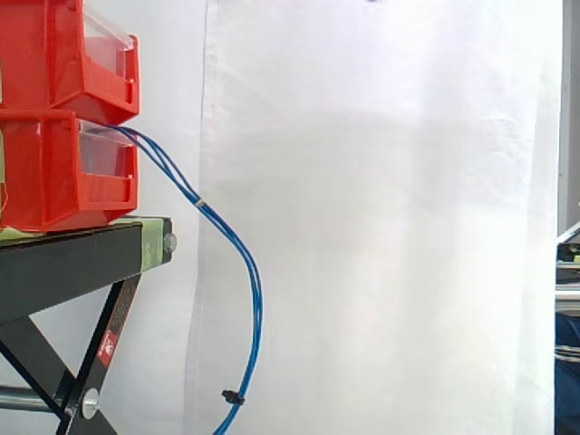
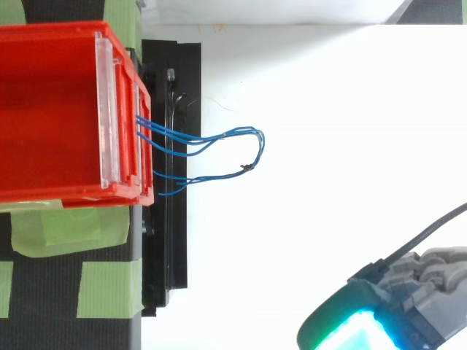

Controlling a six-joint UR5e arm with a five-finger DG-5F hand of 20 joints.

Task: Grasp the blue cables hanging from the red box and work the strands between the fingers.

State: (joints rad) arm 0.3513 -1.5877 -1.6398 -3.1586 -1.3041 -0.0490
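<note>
Your backdrop is a white curtain [image 1: 381, 227], hanging in soft vertical folds, one seam running down left of centre; light on it bright and even; at the side view's left, a black stand [image 1: 63, 263] on crossed legs; green tape [image 2: 102, 292] patched over its top; from above you get plain white ground [image 2: 328, 131] beside the stand; dark clutter at the side view's right edge, too cut off to name.

Bright, even light washes the white curtain [image 1: 381, 227] nearly blank; soft shadows trace its folds; clear fronts [image 1: 107, 45] of the red bins [image 1: 45, 172] glare.
</note>
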